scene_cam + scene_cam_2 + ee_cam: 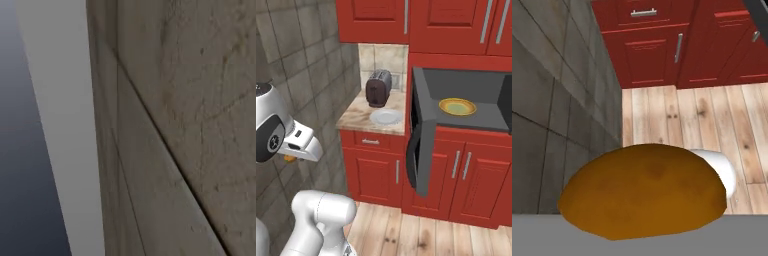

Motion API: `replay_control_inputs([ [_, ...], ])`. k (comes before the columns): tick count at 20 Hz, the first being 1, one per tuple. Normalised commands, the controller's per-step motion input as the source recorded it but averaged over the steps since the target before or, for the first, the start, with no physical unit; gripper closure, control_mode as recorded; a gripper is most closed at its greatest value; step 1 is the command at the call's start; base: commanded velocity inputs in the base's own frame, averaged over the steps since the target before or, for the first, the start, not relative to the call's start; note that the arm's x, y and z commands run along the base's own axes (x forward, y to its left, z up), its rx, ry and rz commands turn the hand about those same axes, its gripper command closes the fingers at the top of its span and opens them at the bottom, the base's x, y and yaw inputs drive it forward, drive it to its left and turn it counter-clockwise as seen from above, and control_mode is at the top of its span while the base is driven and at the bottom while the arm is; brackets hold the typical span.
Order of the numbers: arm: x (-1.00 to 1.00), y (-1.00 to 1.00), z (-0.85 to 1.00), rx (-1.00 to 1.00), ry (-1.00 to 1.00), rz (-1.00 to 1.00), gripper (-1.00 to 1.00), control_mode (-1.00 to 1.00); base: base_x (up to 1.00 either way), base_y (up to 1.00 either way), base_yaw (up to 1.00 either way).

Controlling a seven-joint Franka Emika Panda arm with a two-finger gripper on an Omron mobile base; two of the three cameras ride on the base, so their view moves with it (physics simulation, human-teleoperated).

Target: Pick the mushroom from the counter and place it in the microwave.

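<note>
Mushroom (644,192) looms close; open microwave (466,100) holds a yellow plate (457,106).

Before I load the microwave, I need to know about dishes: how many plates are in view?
2: a white round plate on the marbled counter before the toaster, a yellow plate inside the open microwave.

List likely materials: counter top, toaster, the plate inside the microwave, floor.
Counter: beige marbled slab, looks like polished stone.
Toaster: dark body with a silvery top, probably metal; the render leaves it open.
Plate in the microwave: yellow-gold with a greenish centre, faint sheen, so glazed ceramic or plastic.
Floor: pale planks with knots and grain, wood or a wood-look finish.
</note>
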Motion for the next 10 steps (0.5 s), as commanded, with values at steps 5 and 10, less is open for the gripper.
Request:
replay_control_inputs([
  [5,0.00,0.00,0.00,0.00,0.00,0.00,1.00,1.00,-1.00,0.00,0.00],
  [10,0.00,0.00,0.00,0.00,0.00,0.00,1.00,1.00,-0.77,-0.22,0.00],
])
